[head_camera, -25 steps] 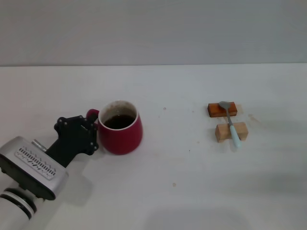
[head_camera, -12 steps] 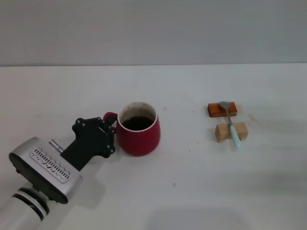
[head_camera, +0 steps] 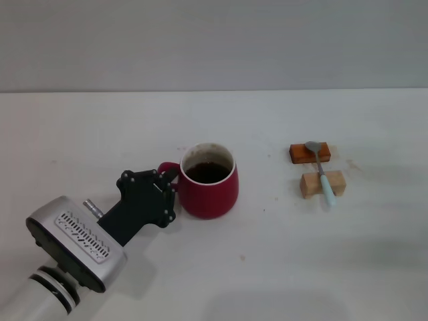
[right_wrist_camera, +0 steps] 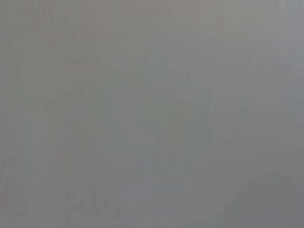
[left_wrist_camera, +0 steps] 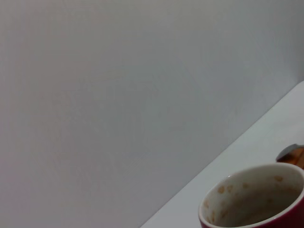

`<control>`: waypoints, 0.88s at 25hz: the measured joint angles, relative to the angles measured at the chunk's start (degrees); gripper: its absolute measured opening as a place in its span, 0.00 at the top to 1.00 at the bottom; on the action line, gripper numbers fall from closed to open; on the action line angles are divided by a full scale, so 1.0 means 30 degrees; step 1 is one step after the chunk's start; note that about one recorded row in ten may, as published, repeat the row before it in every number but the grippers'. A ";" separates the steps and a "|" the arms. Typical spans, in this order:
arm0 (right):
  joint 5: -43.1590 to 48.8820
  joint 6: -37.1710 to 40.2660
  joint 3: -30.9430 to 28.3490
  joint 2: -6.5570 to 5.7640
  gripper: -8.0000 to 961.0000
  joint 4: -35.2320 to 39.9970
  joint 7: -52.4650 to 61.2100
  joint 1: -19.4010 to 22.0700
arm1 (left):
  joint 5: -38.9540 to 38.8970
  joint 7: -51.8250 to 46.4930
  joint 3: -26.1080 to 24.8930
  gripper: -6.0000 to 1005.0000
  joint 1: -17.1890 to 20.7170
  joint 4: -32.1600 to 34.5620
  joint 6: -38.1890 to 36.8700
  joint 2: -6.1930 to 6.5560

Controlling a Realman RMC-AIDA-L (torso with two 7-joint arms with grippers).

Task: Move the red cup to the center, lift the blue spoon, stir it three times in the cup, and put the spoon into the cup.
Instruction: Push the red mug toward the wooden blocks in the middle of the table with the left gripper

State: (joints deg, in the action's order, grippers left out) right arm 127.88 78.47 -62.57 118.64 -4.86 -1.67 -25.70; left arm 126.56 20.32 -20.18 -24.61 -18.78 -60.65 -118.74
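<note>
Head view, centre-left: my left gripper (head_camera: 168, 189) is at the handle of the red cup (head_camera: 210, 180) — I cannot tell its grip. The cup looks heavy, rigid, breakable, liquid-filled. At right, the blue spoon (head_camera: 321, 171) bridges two wooden blocks (head_camera: 322, 182) — light, slim; best pinched mid-handle. Right gripper unseen.

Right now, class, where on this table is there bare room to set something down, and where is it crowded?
Bare table lies between the red cup and the wooden blocks, and along the far edge. It is crowded at the cup's handle, where the left gripper sits, and at the blocks bearing the blue spoon.
</note>
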 joint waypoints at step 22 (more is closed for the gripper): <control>-0.0001 -0.0054 -0.0001 0.0007 0.25 0.0041 0.0001 -0.0139 | 0.0002 -0.0010 0.1307 0.99 0.0013 -0.0903 0.0035 -0.0030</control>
State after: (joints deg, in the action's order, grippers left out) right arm 127.87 78.30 -62.58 118.66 -4.74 -1.67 -26.12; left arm 126.57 20.30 -16.25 -24.58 -21.49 -60.54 -118.83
